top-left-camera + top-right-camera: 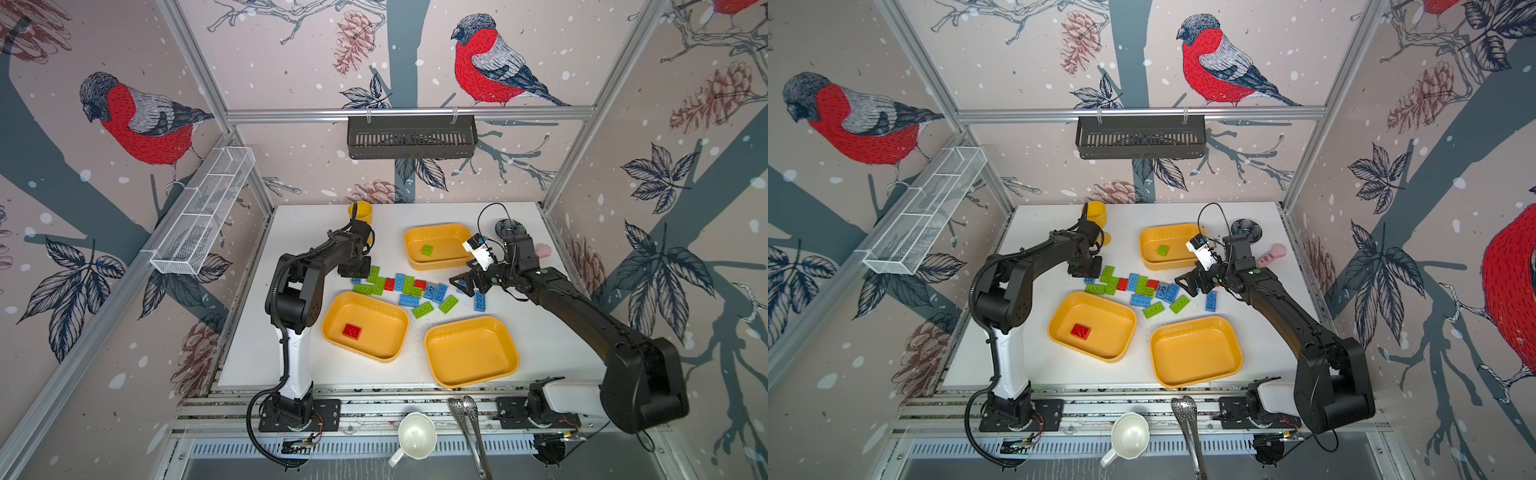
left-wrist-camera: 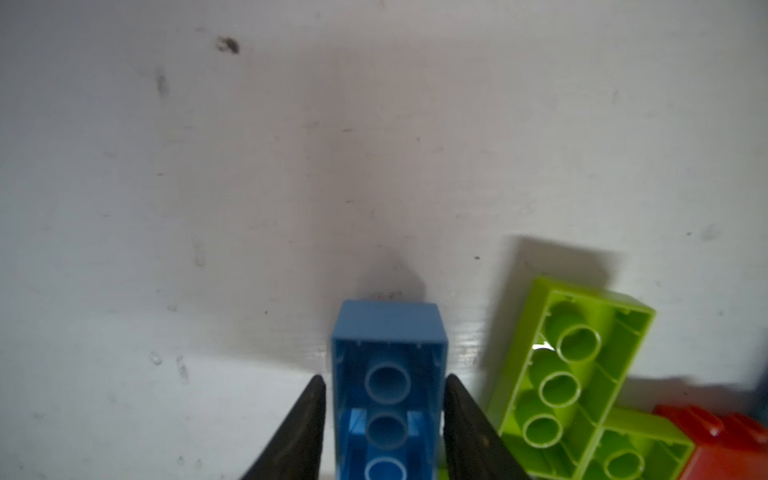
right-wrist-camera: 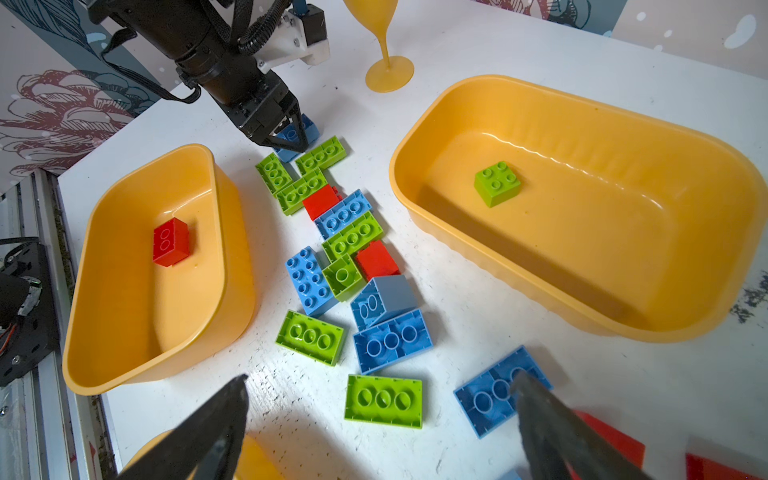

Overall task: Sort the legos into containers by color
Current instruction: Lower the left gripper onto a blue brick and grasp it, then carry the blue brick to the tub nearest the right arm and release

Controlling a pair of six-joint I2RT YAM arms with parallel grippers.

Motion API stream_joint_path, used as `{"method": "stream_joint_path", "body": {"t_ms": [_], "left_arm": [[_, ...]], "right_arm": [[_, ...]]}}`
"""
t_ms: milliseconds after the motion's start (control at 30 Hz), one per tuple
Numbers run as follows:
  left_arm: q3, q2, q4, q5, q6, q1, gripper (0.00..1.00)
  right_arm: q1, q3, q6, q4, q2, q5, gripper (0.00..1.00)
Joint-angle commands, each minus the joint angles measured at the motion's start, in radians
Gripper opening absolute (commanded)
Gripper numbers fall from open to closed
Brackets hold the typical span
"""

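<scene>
The left arm's fingers (image 2: pixel 299 432) flank an upturned blue rectangular plastic brick (image 2: pixel 388 332) on the white table (image 2: pixel 166 187), narrowed to its width — firmly clamped or not, I cannot tell. Likely light, rigid, slick: its long flat sides suit. The right arm's fingers (image 3: pixel 216 428) gape wide, empty.

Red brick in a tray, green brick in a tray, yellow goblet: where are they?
red brick (image 1: pixel 352 331): a top view, its middle.
green brick (image 3: pixel 497 178): right wrist view, studded top.
yellow goblet (image 3: pixel 389 75): right wrist view, its foot.
</scene>
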Motion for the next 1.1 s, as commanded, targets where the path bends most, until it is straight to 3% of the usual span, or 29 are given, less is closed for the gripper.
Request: {"method": "stream_joint_path", "body": {"t_ms": [0, 167, 333, 467, 733, 1067], "left_arm": [[-0.002, 0.005, 0.017, 0.014, 0.012, 0.003, 0.40], [0.004, 0.007, 0.007, 0.035, 0.008, 0.008, 0.30], [0.042, -0.035, -0.050, 0.037, -0.013, 0.010, 0.30], [0.073, -0.104, -0.090, 0.100, -0.048, -0.017, 0.30], [0.075, -0.249, -0.142, 0.254, -0.097, -0.179, 0.30], [-0.072, -0.409, -0.032, 0.381, -0.208, -0.426, 0.28]], "right_arm": [[0.003, 0.010, 0.010, -0.008, 0.001, -0.010, 0.99], [0.002, 0.013, 0.009, -0.014, 0.001, -0.012, 0.99], [0.003, 0.016, 0.016, -0.011, -0.003, -0.019, 0.99], [-0.009, 0.025, 0.022, -0.011, -0.004, -0.033, 0.99], [-0.069, 0.047, 0.019, -0.051, 0.001, -0.139, 0.99], [-0.121, 0.017, 0.071, -0.050, -0.029, -0.084, 1.00]]}}
